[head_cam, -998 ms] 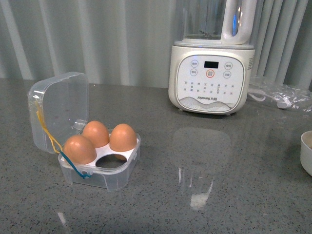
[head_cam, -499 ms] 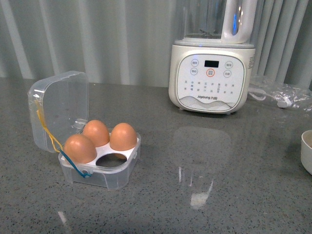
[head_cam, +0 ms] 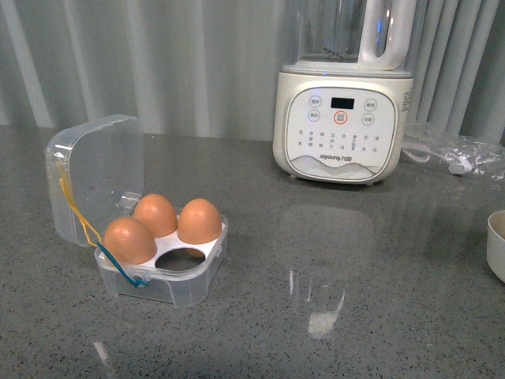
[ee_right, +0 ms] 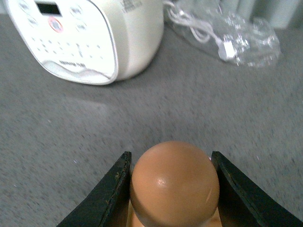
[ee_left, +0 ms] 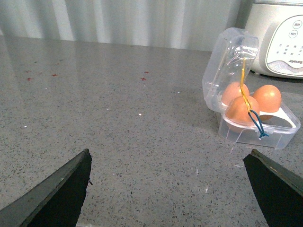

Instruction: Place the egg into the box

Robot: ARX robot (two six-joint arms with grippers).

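Over grey countertop (head_cam: 379, 300), right claw (ee_right: 170, 157) clamps the egg (ee_right: 174, 184); left claw (ee_left: 169, 153) gapes empty.

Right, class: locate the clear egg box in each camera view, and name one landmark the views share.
Front view: box lower left, lid open.
Left wrist view: box beside the blender.
Right wrist view: not in it.
Shared landmark: the cream blender, in all three.

Open box (ee_left: 251, 127), apparently three eggs (ee_left: 267, 98), gripper (ee_left: 169, 151) spread wide
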